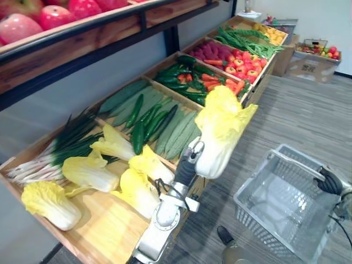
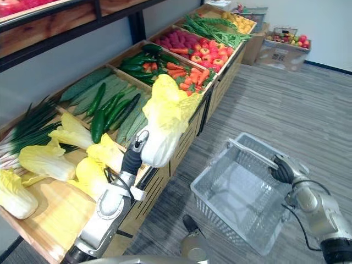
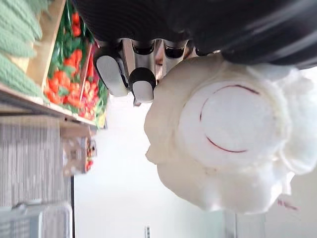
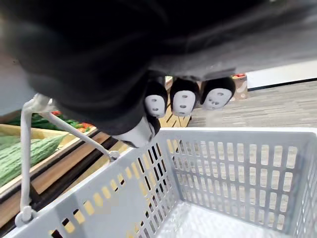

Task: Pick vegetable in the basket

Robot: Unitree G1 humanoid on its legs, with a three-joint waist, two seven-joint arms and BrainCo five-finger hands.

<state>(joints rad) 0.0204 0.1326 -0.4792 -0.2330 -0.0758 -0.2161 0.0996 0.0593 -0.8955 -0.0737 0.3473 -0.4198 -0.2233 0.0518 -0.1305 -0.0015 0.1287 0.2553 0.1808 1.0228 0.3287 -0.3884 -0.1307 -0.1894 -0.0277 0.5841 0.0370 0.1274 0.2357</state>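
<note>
Head camera first: my left robot hand [image 1: 194,149] is closed around a napa cabbage [image 1: 220,124], yellow leaves up, held in the air over the right edge of the wooden stand [image 1: 110,236]. The cabbage is left of the grey basket [image 4: 233,168] and well apart from it. The left wrist view gives me what the head views hide: the cabbage's pale cut base, a thin red ring drawn on it, with fingertips [image 3: 142,85] curled against its side.

On the right, my right robot hand [image 2: 282,170] is wrapped over the basket's handle [image 2: 253,154], with the basket hanging above the floor. Its wrist view looks into the basket, and I see slotted walls and floor from inside.

Bins now, near to far. More napa cabbages [image 1: 88,173] lie beside spring onions [image 1: 60,148]. Next come cucumbers [image 1: 148,118] beside ridged gourds [image 1: 176,135], then green peppers [image 1: 173,74] with carrots [image 1: 212,80]. Beyond those are tomatoes [image 1: 245,66] and green beans [image 1: 242,41]. Apples [image 1: 55,14] sit on the upper shelf.

Far right, a cardboard box [image 1: 311,66] carries a dark square print, too small for me to read.
</note>
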